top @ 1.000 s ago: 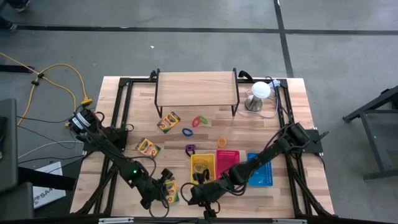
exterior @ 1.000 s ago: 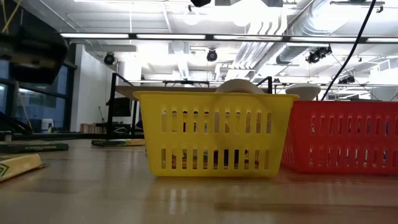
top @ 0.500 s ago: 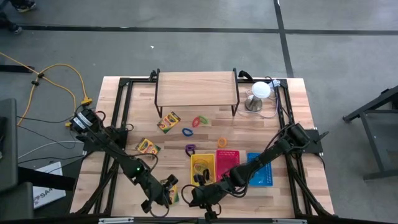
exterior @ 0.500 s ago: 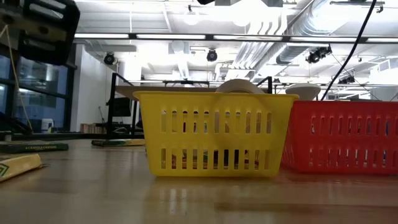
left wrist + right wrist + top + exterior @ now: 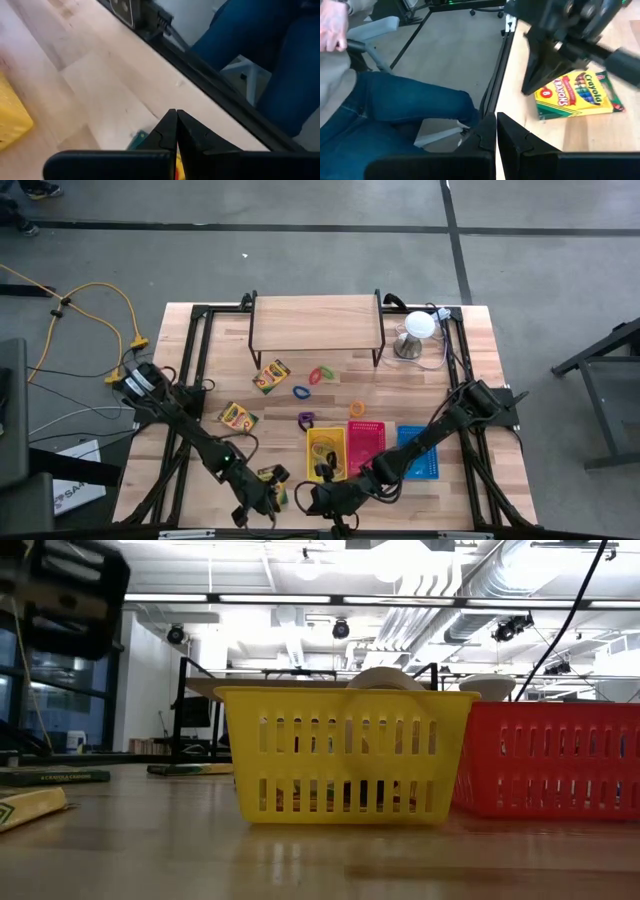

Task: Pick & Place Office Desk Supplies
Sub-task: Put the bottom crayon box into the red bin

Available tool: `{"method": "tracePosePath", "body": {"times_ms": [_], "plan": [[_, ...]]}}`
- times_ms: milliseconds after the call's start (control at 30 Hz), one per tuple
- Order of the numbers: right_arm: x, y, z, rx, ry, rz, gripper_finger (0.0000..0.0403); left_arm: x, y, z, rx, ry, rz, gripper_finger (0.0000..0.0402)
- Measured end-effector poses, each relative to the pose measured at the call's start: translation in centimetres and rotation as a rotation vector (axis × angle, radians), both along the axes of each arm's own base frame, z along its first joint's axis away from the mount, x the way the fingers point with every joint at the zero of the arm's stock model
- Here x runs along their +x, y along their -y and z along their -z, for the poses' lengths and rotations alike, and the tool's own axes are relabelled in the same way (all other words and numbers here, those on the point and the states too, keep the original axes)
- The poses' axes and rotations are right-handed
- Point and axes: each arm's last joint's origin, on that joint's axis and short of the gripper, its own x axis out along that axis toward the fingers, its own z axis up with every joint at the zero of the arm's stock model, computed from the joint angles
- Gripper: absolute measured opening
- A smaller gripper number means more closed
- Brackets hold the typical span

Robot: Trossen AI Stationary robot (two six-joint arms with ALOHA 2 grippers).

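With both claws pressed together and empty, we judge the left claw [image 5: 262,502], hovering above the crayon box [image 5: 575,94] at the counter's [image 5: 470,330] near edge beside the idle right claw [image 5: 316,502], should spread its fingers before descending squarely over the box.

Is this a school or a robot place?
Probably a robot lab or workshop: bare pipes and strip lights on the ceiling, two robot arms bolted to a wooden table, and taped lines across the grey floor.
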Motion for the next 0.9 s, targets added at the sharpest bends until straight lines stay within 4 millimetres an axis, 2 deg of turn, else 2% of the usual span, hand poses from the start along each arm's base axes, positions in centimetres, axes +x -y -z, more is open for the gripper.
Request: {"method": "tracePosePath", "body": {"times_ms": [167, 600, 900], "plan": [[0.0, 0.0, 0.0, -0.004, -0.002, 0.003, 0.0002, 0.5, -0.3, 1.7, 0.039, -0.047, -0.021, 0.0], [-0.2, -0.2, 0.1, -0.005, -0.004, -0.003, 0.0002, 1.5, -2.1, 2.1, 0.126, -0.07, -0.158, 0.0], [-0.2, -0.3, 0.1, -0.008, -0.009, -0.004, 0.0002, 1.4, -3.2, 2.6, 0.187, -0.114, -0.378, 0.0]]}}
